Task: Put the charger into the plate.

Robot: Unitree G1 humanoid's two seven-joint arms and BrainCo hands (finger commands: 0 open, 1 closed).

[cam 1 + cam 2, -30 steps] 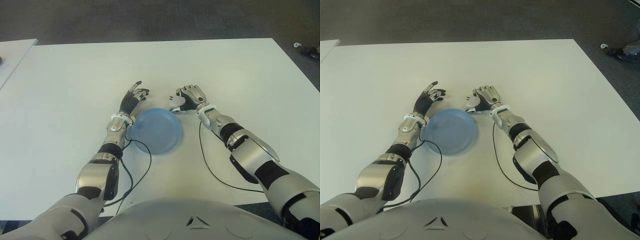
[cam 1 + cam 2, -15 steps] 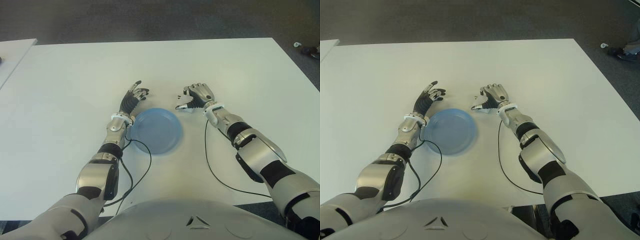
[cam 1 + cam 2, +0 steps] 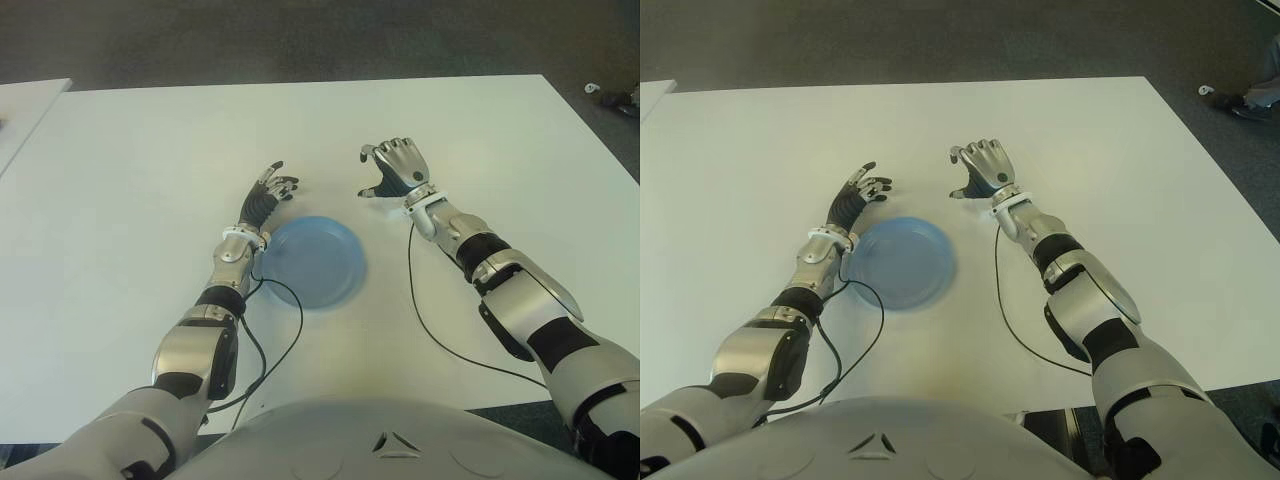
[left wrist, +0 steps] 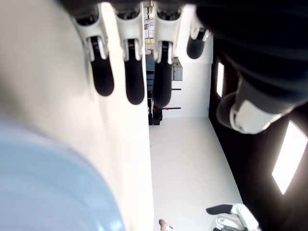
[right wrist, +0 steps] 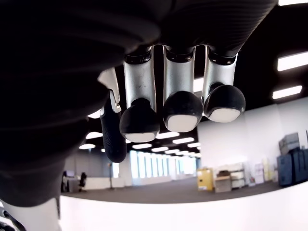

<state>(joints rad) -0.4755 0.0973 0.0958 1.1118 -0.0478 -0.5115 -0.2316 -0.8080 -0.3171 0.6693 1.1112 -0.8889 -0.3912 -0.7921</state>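
Note:
A round blue plate (image 3: 315, 260) lies on the white table (image 3: 480, 130) between my two hands, and nothing is on it. I see no charger in any view. My right hand (image 3: 385, 178) hovers beyond the plate's far right rim. Its fingers (image 5: 180, 108) are curled toward the palm with nothing between them. My left hand (image 3: 272, 190) shows beside the plate's far left rim. Its fingers (image 4: 132, 82) are stretched out and hold nothing, and the plate's blue edge (image 4: 43, 183) shows close by in the left wrist view.
Black cables (image 3: 415, 300) trail over the table from both forearms; the left one loops by the plate's near edge (image 3: 290, 300). A second white table (image 3: 25, 100) stands at the far left. Dark carpet lies beyond the table's far edge.
My right hand has moved up and away from the plate's far right rim, farther across the table and slightly right. The left hand and the plate have not moved.

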